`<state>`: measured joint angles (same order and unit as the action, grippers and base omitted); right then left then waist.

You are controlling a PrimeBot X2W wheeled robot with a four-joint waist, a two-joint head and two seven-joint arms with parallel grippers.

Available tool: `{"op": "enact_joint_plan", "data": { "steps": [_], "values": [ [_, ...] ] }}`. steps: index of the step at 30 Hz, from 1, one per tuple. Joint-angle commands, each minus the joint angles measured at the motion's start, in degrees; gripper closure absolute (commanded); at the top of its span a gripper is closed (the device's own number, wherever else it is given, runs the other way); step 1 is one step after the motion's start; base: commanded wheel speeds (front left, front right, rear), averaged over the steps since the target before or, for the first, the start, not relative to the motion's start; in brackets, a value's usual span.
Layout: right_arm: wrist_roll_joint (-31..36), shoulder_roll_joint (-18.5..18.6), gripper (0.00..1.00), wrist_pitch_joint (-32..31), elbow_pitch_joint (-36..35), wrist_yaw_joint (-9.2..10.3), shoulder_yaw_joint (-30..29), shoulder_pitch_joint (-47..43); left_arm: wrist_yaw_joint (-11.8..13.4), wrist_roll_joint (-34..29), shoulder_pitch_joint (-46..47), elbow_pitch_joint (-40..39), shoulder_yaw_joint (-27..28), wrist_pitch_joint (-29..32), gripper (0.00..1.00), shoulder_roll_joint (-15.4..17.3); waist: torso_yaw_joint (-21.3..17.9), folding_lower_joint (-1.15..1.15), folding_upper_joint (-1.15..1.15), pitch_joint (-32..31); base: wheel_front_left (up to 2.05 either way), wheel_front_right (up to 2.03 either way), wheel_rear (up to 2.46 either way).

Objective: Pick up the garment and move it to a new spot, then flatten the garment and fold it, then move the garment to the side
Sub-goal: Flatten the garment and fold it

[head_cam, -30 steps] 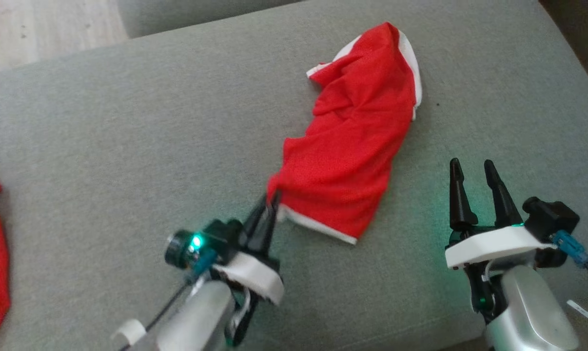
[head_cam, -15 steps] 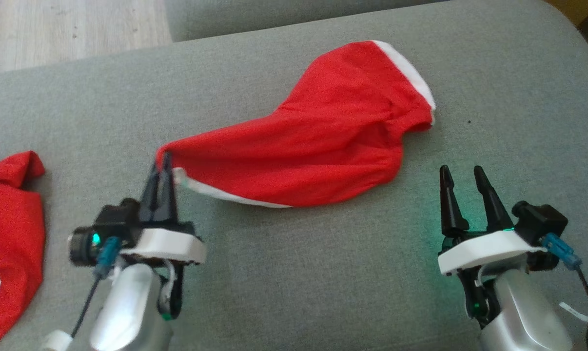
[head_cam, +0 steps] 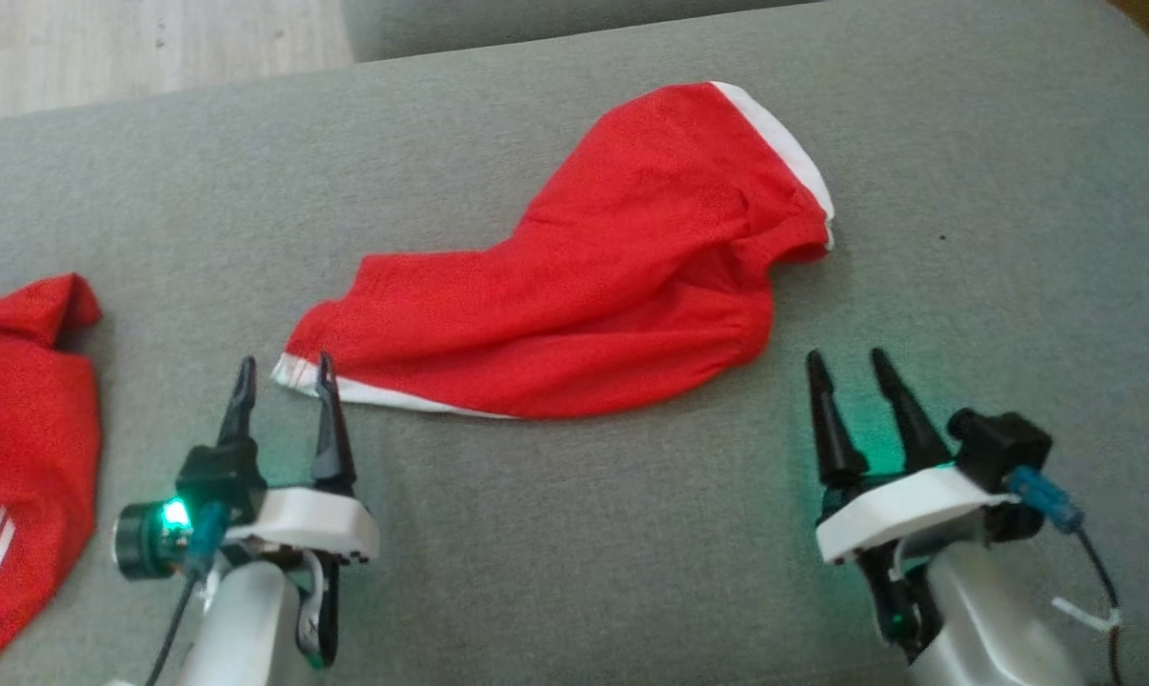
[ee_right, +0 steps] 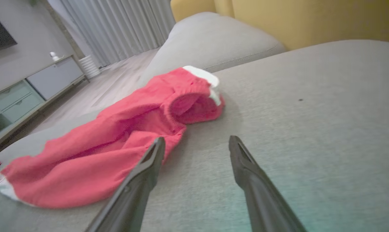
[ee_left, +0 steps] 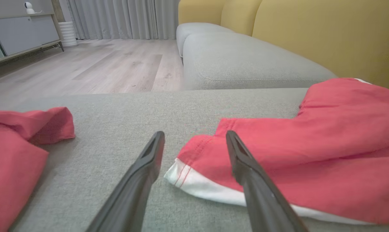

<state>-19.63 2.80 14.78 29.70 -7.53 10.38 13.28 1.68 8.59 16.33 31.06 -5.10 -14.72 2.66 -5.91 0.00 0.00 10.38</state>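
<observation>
Garment point(head_cam: 613, 276) lies on the cushion point(head_cam: 574, 534); left gripper point(head_cam: 286, 364) gapes at its white hem point(head_cam: 413, 401), right gripper point(head_cam: 845, 354) gapes alongside

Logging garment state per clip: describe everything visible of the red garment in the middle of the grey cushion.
The red garment looks like mesh-knit fabric with a white band at its far end and a white hem at the near one. It lies stretched diagonally on the grey cushion, wrinkled, not flattened or folded. Its near corner lies between the fingers of the open left gripper, ungripped.
</observation>
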Motion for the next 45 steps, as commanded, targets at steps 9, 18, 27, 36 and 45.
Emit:
{"op": "enact_joint_plan", "data": {
  "steps": [9, 18, 27, 36, 45],
  "values": [
    [-6.40, 0.08, 0.00, 0.22, 4.99, 0.04, 7.65, 4.75, 0.30, 3.25, -2.04, -5.10, -6.57, -0.28, 0.00, 0.23, 5.55, 0.00, 0.00, 1.62, 0.00, 0.00, 0.00],
    [-10.58, 0.08, 0.00, 0.22, 8.07, 0.04, 8.55, 8.34, 1.29, 3.59, -2.17, -6.48, -7.81, -0.28, 0.00, 0.22, 7.09, 0.00, 0.00, 3.14, 0.00, 0.00, 0.00],
    [-10.40, 0.08, 1.00, 0.22, 4.81, 0.04, 8.12, 8.75, 1.47, 3.36, -2.38, -7.44, -7.82, -0.28, 0.00, 0.22, 6.12, 0.00, 0.00, 3.42, 0.00, 0.00, 0.00],
    [-8.94, 0.50, 1.00, 0.22, -1.93, 0.04, 4.53, 5.73, 1.41, 3.78, -3.76, -7.36, -8.05, -0.28, 0.00, 0.22, 4.06, 0.00, 0.00, 1.20, 0.00, 0.00, 0.00],
    [-7.82, 3.74, 1.00, 0.22, -9.56, 0.04, 3.51, 1.91, 1.42, 5.02, -5.71, -6.97, -8.58, -0.28, 0.00, 0.22, 1.83, 0.00, 0.00, -1.17, 0.00, 0.00, 0.00]
  ]
}}
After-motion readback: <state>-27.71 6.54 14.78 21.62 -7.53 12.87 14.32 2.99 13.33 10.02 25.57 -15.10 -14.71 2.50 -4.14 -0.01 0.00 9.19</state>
